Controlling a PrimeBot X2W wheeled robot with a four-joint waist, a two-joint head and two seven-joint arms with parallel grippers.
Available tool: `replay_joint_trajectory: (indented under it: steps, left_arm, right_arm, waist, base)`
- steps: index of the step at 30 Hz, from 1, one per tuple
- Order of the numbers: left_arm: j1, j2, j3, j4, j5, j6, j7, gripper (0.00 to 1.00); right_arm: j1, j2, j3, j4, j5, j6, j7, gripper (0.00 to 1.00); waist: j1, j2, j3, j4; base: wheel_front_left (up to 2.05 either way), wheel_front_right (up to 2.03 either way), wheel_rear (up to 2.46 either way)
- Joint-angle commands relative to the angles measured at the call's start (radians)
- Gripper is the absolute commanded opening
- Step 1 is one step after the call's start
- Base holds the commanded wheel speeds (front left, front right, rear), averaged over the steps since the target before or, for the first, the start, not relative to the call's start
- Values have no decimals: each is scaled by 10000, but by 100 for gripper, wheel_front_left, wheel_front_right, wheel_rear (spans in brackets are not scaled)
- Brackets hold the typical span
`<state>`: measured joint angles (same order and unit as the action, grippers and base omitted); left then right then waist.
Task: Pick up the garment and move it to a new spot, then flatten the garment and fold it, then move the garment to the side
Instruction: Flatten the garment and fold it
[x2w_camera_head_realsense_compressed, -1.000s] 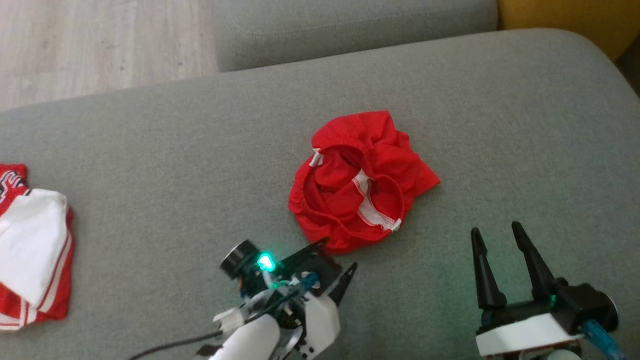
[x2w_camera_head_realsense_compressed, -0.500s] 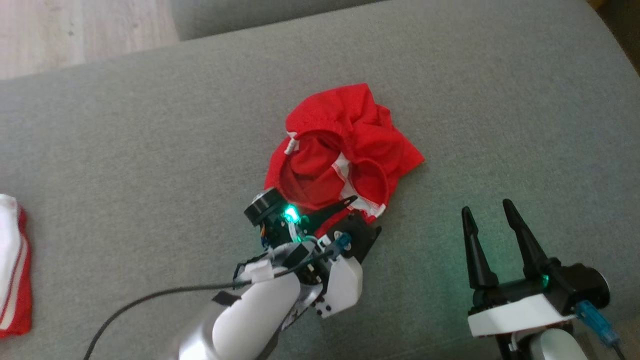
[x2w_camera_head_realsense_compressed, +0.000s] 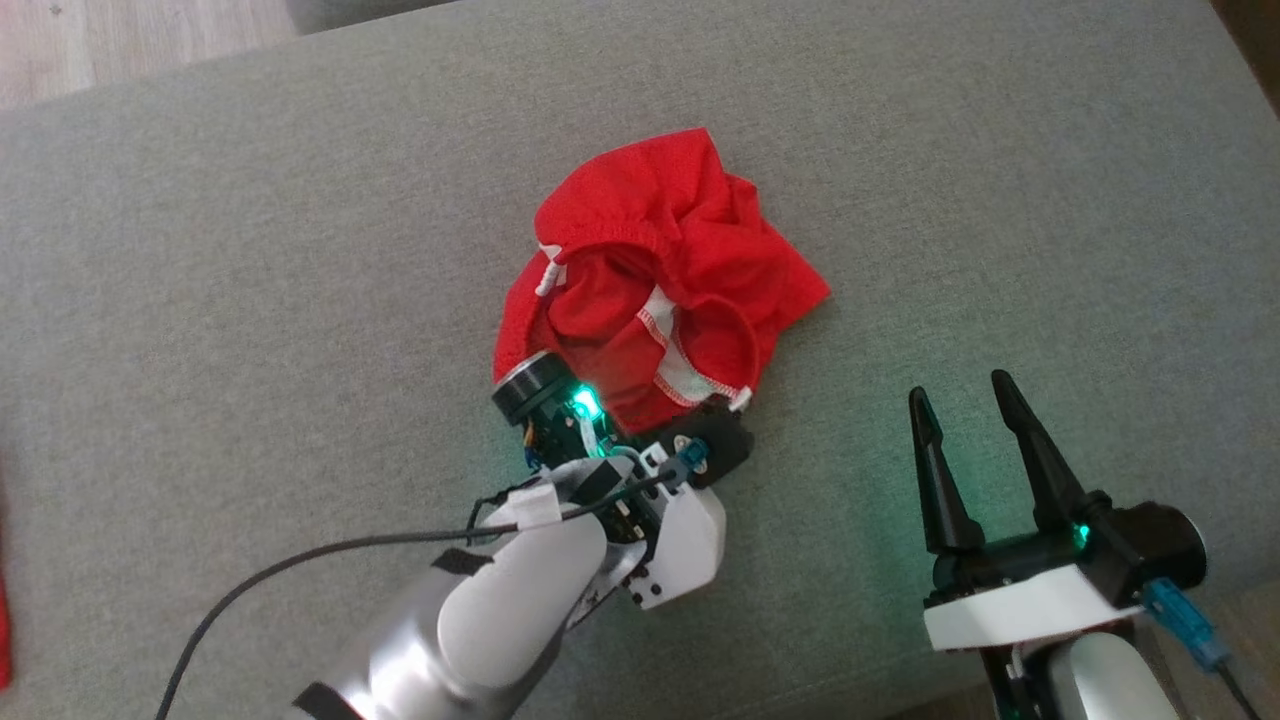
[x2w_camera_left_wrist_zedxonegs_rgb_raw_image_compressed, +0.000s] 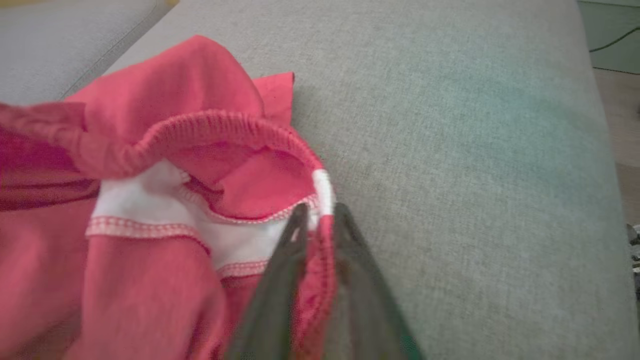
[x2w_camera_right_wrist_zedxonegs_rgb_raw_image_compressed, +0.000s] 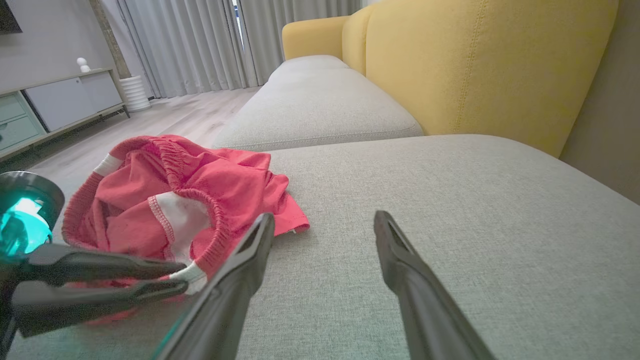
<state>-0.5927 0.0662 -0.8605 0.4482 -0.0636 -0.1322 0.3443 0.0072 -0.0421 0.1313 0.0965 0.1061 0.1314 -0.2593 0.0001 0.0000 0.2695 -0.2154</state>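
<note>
A crumpled red garment (x2w_camera_head_realsense_compressed: 660, 250) with white trim lies on the grey sofa cushion (x2w_camera_head_realsense_compressed: 250, 250). My left gripper (x2w_camera_head_realsense_compressed: 730, 410) sits at its near edge. In the left wrist view this gripper (x2w_camera_left_wrist_zedxonegs_rgb_raw_image_compressed: 320, 210) has its fingers pinched together on the red elastic hem (x2w_camera_left_wrist_zedxonegs_rgb_raw_image_compressed: 322, 250) beside a white band. The right wrist view shows the same grip from the side, the left gripper (x2w_camera_right_wrist_zedxonegs_rgb_raw_image_compressed: 182, 277) clamped on the garment (x2w_camera_right_wrist_zedxonegs_rgb_raw_image_compressed: 200, 185). My right gripper (x2w_camera_head_realsense_compressed: 960, 390) stands open over bare cushion to the garment's right, holding nothing, and its spread fingers (x2w_camera_right_wrist_zedxonegs_rgb_raw_image_compressed: 240, 270) point past the garment.
A yellow sofa back (x2w_camera_right_wrist_zedxonegs_rgb_raw_image_compressed: 475, 65) rises behind the cushion, and another grey cushion (x2w_camera_right_wrist_zedxonegs_rgb_raw_image_compressed: 320, 105) lies beyond. Wooden floor (x2w_camera_head_realsense_compressed: 100, 40) shows at the head view's top left. A sliver of red cloth (x2w_camera_head_realsense_compressed: 3, 640) sits at its left edge. A low cabinet (x2w_camera_right_wrist_zedxonegs_rgb_raw_image_compressed: 50, 100) stands across the room.
The head camera has shifted, so the whole picture slid. My left gripper reached forward to the garment's near hem and its open fingers closed on it. The right gripper stayed open.
</note>
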Motion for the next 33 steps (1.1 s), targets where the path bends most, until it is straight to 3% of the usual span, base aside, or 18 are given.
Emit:
replay_joint_trajectory:
  steps: [1, 5, 13, 17, 25, 33]
  left_arm:
    - [-572, -79, 126, -239, -127, 29, -104, 0]
    - [-616, -104, 79, -292, -607, 24, -705, 0]
    - [-1142, -155, 218, -1287, -3839, 18, -2045, 0]
    - [-1851, -152, 55, -1657, -4846, 17, -2035, 0]
    - [-3617, 425, 616, -1771, -6264, 19, -2302, 0]
    - [-2075, 1396, 651, -1524, -6334, 295, -2744, 0]
  right_arm:
    - [-259, -81, 288, -268, 123, -7, -25, 100]
    - [-200, -81, 297, -166, 229, -7, -25, 100]
    - [18, -81, 384, -34, 362, -7, -25, 100]
    - [192, -81, 342, -12, 402, -7, -25, 100]
    - [666, -81, 64, 23, 1019, -7, -25, 100]
    - [845, -81, -83, -66, 1087, -7, -25, 100]
  waist:
    - [-1, 0, -19, -4]
    - [-1, 0, -241, 38]
    - [-1, 0, -1144, 159]
    - [-1, 0, -1553, 257]
    - [-1, 0, -2527, 564]
    - [-1, 0, -2269, 932]
  base:
    - [0, 0, 0]
    - [0, 0, 0]
    - [0, 0, 0]
    - [0, 0, 0]
    - [0, 0, 0]
    - [0, 0, 0]
